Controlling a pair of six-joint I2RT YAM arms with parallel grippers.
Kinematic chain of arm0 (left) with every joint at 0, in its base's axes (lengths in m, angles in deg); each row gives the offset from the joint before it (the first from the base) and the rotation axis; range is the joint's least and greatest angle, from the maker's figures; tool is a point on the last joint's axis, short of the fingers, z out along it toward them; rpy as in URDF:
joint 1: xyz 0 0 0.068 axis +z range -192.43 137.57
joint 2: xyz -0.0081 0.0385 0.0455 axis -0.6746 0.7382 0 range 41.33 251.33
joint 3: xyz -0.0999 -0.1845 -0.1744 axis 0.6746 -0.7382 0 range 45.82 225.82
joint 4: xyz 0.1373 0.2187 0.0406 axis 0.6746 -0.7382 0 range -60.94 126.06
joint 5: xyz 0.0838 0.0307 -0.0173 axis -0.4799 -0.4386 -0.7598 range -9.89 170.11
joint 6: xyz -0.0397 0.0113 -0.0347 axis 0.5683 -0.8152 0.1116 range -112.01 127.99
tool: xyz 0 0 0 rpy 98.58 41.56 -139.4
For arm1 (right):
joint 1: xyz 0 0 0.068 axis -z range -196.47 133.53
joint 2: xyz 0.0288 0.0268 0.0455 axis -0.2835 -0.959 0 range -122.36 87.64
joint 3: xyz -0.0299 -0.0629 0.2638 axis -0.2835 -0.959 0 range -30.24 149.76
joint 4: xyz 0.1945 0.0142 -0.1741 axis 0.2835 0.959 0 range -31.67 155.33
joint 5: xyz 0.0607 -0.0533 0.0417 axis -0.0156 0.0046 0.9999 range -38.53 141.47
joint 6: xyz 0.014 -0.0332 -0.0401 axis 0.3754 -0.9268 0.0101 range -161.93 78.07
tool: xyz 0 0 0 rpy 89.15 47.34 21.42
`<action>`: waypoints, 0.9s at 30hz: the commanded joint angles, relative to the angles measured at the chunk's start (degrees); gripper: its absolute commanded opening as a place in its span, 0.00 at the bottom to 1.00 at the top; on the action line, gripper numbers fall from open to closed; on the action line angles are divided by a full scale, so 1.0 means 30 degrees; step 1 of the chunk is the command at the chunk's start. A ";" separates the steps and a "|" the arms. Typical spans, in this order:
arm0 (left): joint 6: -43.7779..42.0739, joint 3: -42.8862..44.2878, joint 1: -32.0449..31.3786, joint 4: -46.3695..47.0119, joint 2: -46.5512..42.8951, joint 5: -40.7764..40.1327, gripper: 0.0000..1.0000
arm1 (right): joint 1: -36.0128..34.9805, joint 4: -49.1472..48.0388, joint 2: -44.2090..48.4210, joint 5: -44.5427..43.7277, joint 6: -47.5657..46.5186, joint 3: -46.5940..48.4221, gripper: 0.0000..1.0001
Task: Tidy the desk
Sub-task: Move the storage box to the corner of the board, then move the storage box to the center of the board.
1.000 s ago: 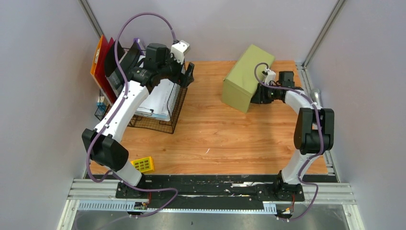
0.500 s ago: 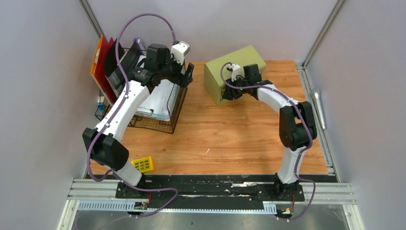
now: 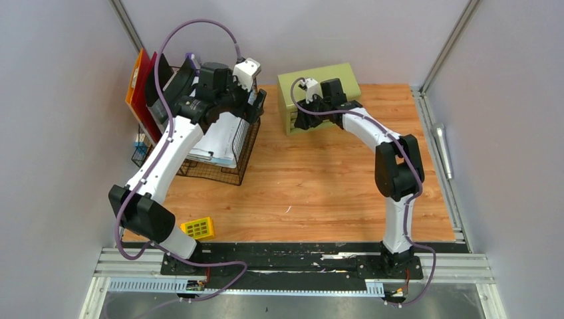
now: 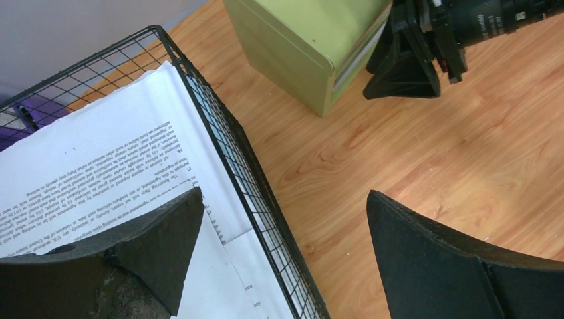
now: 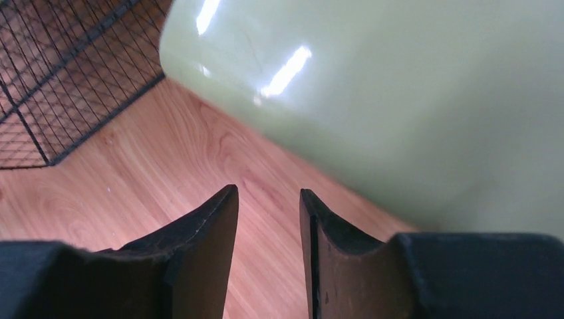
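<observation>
Light orange-brown wood-grain tabletop (image 3: 319,179), partly organised; both end effectors empty.
The tabletop fills the cell floor between the grey walls, behind the arm bases. The olive-green box-shaped drawer cabinet (image 3: 332,72) stands at its far edge, with the right end effector (image 5: 266,193) just beside the cabinet front, fingers narrowly apart and gripping nothing. The left end effector (image 4: 282,196) hangs fully spread over the rim of the black wire basket (image 3: 233,163), which holds white printed sheets (image 3: 223,136). A small yellow perforated block (image 3: 198,228) lies loose near the front edge; it probably remains to be stowed.
</observation>
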 commanded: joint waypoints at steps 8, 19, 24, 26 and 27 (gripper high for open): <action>-0.0575 -0.0063 -0.0049 0.0712 -0.0984 -0.0274 1.00 | 0.0965 0.0625 0.5880 -0.4148 -0.2089 -0.3002 0.57; -0.0511 -0.0160 -0.0062 0.1094 -0.0667 -0.0494 1.00 | 0.5981 0.0723 0.6679 -0.4693 -0.0603 -0.2202 0.69; 0.0005 -0.0263 -0.0060 0.0992 -0.0104 -0.2751 1.00 | 0.7003 0.0704 0.6348 -0.4001 -0.0228 -0.1839 0.71; 0.0269 -0.0256 -0.0064 0.0795 0.0442 -0.3233 1.00 | 0.7011 0.0703 0.6173 -0.3915 -0.0171 -0.1830 0.71; 0.0385 -0.0255 -0.0064 0.0736 0.0579 -0.3322 1.00 | 0.7011 0.0699 0.6113 -0.3837 -0.0128 -0.1853 0.71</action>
